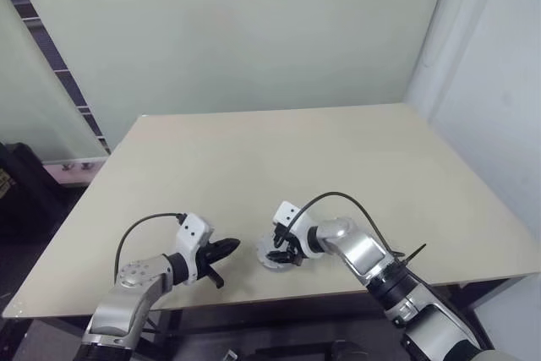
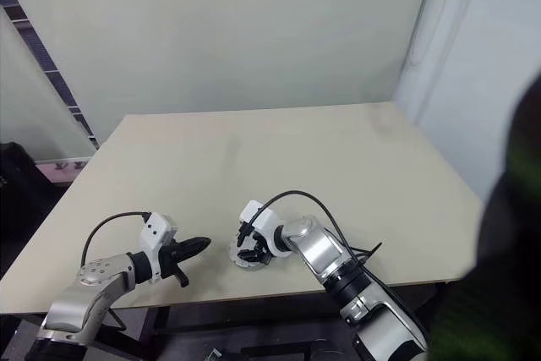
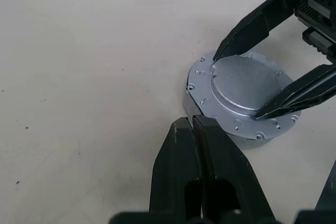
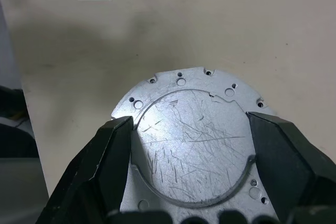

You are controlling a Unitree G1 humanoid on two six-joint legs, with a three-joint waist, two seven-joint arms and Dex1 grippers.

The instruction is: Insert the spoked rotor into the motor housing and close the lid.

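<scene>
- Left wrist view is giving us the best seat: the lid (image 3: 242, 83) is sitting flat on top of the motor housing (image 3: 210, 113), which is resting on the worktop (image 3: 79, 51) near its front edge.
- Right gripper (image 3: 265, 82) is straddling the lid's raised centre disc, its fingers (image 3: 247, 30) spread wide, one tip touching down on each side of the disc. Whether it is squeezing or just resting there, I cannot tell.
- Left gripper (image 3: 195, 129) is clenched, fingers pressed together and holding nothing, pointing at the housing and hanging just beside its rim.
- Spoked rotor is out of sight, presumably already under the lid.
- Key relation now: the lid is lying directly between the right fingers, so the right arm is the nearer one for pressing or seating it; the left is waiting just off the near edge.
- Being round, the lid is offering no long axis to line up.
</scene>
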